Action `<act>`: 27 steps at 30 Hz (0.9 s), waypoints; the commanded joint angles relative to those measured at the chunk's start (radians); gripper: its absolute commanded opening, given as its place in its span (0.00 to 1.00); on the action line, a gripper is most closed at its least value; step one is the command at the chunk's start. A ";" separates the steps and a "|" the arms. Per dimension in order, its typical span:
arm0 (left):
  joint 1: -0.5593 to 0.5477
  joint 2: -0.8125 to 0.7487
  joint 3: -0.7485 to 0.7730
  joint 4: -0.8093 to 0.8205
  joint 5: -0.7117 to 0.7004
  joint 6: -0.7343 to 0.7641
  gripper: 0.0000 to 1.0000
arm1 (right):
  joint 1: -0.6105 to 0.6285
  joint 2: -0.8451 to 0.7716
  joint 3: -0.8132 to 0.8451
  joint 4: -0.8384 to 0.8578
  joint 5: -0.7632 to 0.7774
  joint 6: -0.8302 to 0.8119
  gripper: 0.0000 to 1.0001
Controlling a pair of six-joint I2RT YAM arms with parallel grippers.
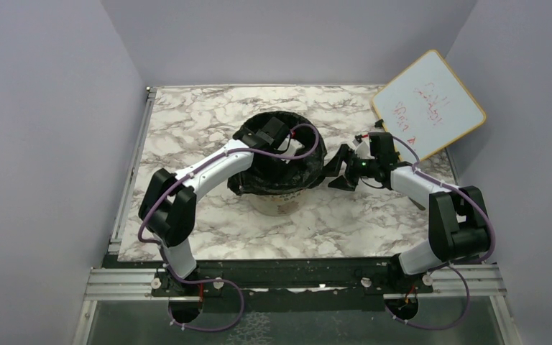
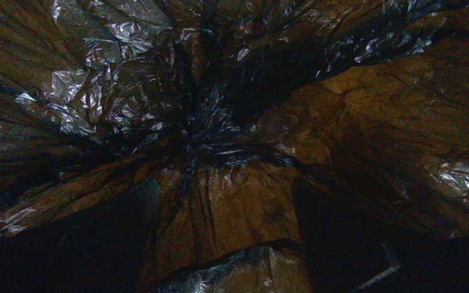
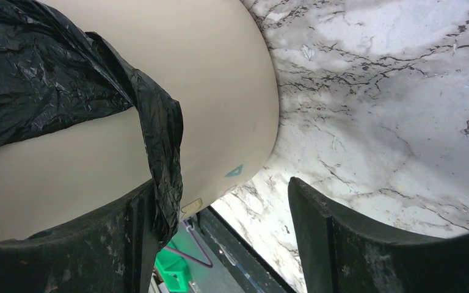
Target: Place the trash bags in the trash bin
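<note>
Noting two dark fingers [image 2: 101, 244] of left tool [image 2: 223, 201] filling the bottom of the left wrist view, standing wide apart and clamping nothing. Finding that tool reaching down inside bag [image 2: 220, 91]. Finding crinkled, glossy black film on every side of it, gathering into a puckered knot straight ahead. Seeing a loose fold of film rising between the fingers at the lower edge; touching them or not, cannot tell.

Recording, from above, bag as lining bin [image 1: 282, 205], folding its mouth over the rim and draping down the outer wall. Recording bin as standing upright near the middle of counter [image 1: 208, 108], showing beige only below the black skirt.

Finding right tool [image 3: 223, 195] hovering low beside the bin's right flank, holding its jaws wide and gripping nothing. Noting a hanging strip of bag running down the beige wall and ending right against the inner face of one finger [image 3: 67, 256]; touching or just beside, cannot tell. Noting the other finger lying over bare marble, apart from bin and bag.

Observing board [image 1: 429, 104], white-faced and yellow-framed, leaning tilted at the far right, well apart from bin. Finding red scribble on its face, too small for reading.
</note>
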 commanded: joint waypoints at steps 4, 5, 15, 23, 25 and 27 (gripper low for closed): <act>0.002 -0.011 0.008 0.023 0.014 -0.029 0.82 | 0.003 -0.021 0.019 0.008 -0.028 0.008 0.77; 0.003 -0.015 0.021 0.022 0.023 -0.037 0.82 | 0.003 -0.023 0.021 0.003 -0.028 0.006 0.78; 0.002 -0.134 0.061 0.151 0.036 -0.084 0.88 | 0.003 -0.030 0.018 -0.017 -0.011 -0.007 0.78; 0.002 -0.219 0.064 0.189 -0.008 -0.128 0.91 | 0.003 -0.023 0.019 -0.015 -0.012 -0.009 0.78; 0.003 -0.248 0.080 0.197 -0.044 -0.137 0.94 | 0.003 -0.019 0.017 -0.015 -0.011 -0.007 0.78; 0.003 -0.278 0.104 0.198 -0.108 -0.153 0.95 | 0.003 -0.020 0.017 -0.014 -0.011 -0.008 0.78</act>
